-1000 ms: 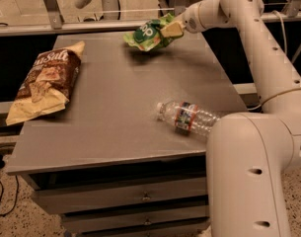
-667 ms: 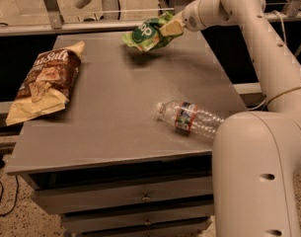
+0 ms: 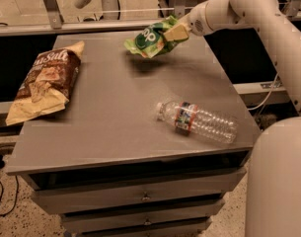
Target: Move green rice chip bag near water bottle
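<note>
The green rice chip bag [image 3: 151, 37] is light green with a dark green circle. It hangs in the air above the far middle of the table, casting a shadow below it. My gripper [image 3: 173, 32] is shut on the bag's right end, reaching in from the right. The water bottle [image 3: 198, 121] lies on its side near the table's front right, white cap pointing left, with a red-and-blue label band. The bag is well behind and left of the bottle.
A larger brown-and-yellow chip bag [image 3: 43, 86] lies at the table's left edge. The grey table [image 3: 105, 127] has drawers below its front. My white arm [image 3: 268, 28] spans the right side. A rail runs along the back.
The gripper has carried the green bag slightly toward the front, still lifted. The bottle and the brown bag have not moved.
</note>
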Motion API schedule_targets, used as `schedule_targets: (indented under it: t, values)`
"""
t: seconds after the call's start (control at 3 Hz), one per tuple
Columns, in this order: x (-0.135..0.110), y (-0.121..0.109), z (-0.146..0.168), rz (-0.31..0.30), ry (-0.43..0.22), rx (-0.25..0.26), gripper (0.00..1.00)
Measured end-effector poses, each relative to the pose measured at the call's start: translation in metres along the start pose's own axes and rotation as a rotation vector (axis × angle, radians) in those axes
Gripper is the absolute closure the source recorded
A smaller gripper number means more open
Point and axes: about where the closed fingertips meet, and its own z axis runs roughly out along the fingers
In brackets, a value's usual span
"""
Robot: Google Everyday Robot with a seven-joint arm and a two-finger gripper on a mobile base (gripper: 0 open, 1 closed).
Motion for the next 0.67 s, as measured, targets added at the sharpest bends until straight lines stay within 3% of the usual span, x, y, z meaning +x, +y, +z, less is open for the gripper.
schedule_targets:
  t: [0.67]
  values:
    - [0.023,0.047,-0.029,0.033,0.037,-0.035,1.00]
